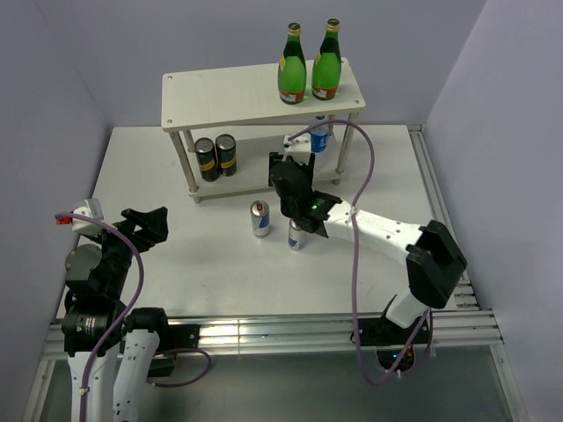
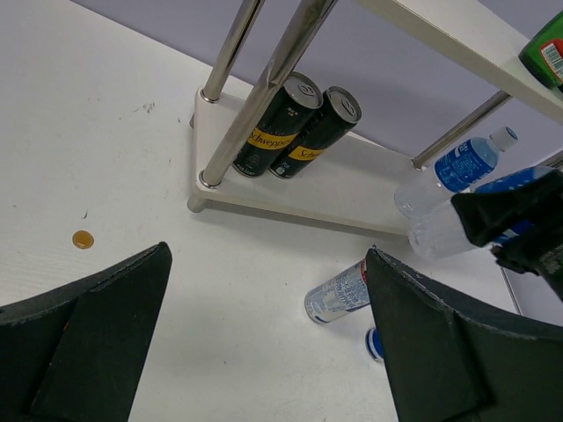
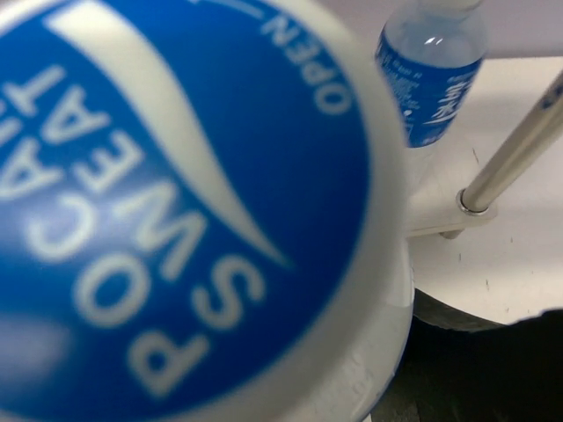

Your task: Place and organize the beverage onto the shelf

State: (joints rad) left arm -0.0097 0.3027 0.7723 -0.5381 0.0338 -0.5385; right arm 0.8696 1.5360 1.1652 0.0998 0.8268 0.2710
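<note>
Bottle (image 3: 176,202) is being clamped in my right claw (image 1: 291,165), at the shelf's (image 1: 229,92) lower tier by a front leg. Pushing it in upright, I am lining it up with the standing bottle (image 3: 429,70) there. My left claw (image 1: 148,224) is gaping empty.

a robotics lab cell: white counter (image 1: 202,272) boxed in by plain lilac walls (image 1: 53,70), aluminium rails (image 1: 290,327) at its near edge, left arm (image 1: 95,274) and right arm (image 1: 387,233) bolted there.
</note>
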